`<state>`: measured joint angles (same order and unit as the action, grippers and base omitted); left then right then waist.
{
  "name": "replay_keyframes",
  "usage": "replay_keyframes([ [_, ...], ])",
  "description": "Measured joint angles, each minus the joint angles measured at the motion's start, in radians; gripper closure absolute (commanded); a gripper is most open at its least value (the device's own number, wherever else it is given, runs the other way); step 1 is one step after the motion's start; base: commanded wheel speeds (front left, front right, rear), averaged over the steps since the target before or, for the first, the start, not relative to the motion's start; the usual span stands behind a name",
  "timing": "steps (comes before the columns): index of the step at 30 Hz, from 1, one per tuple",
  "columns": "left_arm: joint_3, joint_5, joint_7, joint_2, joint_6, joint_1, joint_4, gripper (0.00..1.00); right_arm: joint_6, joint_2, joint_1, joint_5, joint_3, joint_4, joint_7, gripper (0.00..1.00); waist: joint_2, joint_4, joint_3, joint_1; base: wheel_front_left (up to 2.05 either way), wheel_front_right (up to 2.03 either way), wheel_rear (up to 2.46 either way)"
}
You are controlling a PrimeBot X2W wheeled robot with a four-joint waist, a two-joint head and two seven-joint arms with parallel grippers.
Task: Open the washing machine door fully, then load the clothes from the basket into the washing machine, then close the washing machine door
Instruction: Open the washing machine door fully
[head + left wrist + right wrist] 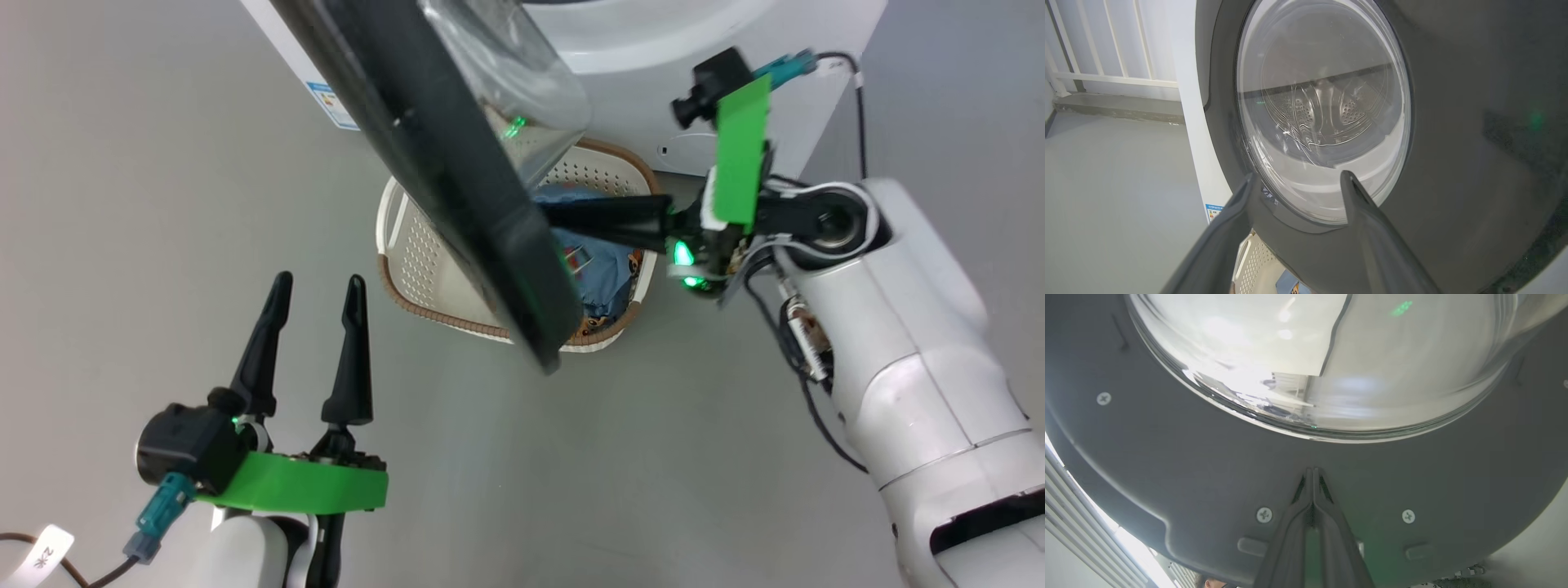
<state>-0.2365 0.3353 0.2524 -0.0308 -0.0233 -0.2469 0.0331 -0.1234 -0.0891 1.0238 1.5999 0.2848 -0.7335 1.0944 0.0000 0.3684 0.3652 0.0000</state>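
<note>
The washing machine door stands swung out from the white washing machine, its black rim running diagonally across the head view, its glass bowl facing the machine. Under it on the floor is the cream basket holding the blue clothes. My right gripper is shut, with its tips against the door's inner face, just below the glass; the right gripper holds nothing. My left gripper hangs open and empty, apart from the door. From the left wrist, the left gripper faces the door's outer glass.
Grey floor spreads to the left and front of the machine. A white railing on a low step stands beyond the machine's side. A blue energy sticker marks the machine's front corner. My right forearm and its cables reach in from the right.
</note>
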Motion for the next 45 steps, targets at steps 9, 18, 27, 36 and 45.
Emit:
replay_keyframes([
  [9, 0.011, -0.002, 0.000, 0.000, 0.000, 0.020, 0.001, 0.00, 0.000, -0.003, -0.001, 0.183, 0.193, -0.018, -0.105, 1.00, 0.0000, 0.008, -0.012, -0.0001, 0.00, 0.00, 0.00],
  [18, 0.036, -0.015, 0.000, 0.000, 0.000, 0.022, 0.003, 0.00, 0.000, -0.002, -0.001, 0.346, 0.342, -0.017, -0.195, 1.00, 0.0000, 0.006, -0.030, 0.0001, 0.00, 0.00, 0.00],
  [27, 0.081, -0.036, 0.000, 0.000, -0.003, 0.057, 0.013, 0.00, 0.000, -0.005, -0.010, 0.432, 0.405, 0.002, -0.256, 1.00, 0.0000, -0.010, -0.057, 0.0001, 0.00, 0.00, 0.00],
  [36, 0.129, -0.058, 0.000, 0.000, -0.018, 0.088, 0.035, 0.00, 0.000, -0.038, -0.074, 0.493, 0.426, 0.067, -0.324, 1.00, 0.0000, -0.036, -0.107, 0.0000, 0.00, 0.00, 0.00],
  [45, 0.175, -0.097, 0.000, -0.001, -0.044, 0.134, 0.047, 0.00, 0.000, -0.081, -0.192, 0.551, 0.419, 0.160, -0.398, 1.00, 0.0000, -0.077, -0.175, 0.0000, 0.00, 0.00, 0.00],
])
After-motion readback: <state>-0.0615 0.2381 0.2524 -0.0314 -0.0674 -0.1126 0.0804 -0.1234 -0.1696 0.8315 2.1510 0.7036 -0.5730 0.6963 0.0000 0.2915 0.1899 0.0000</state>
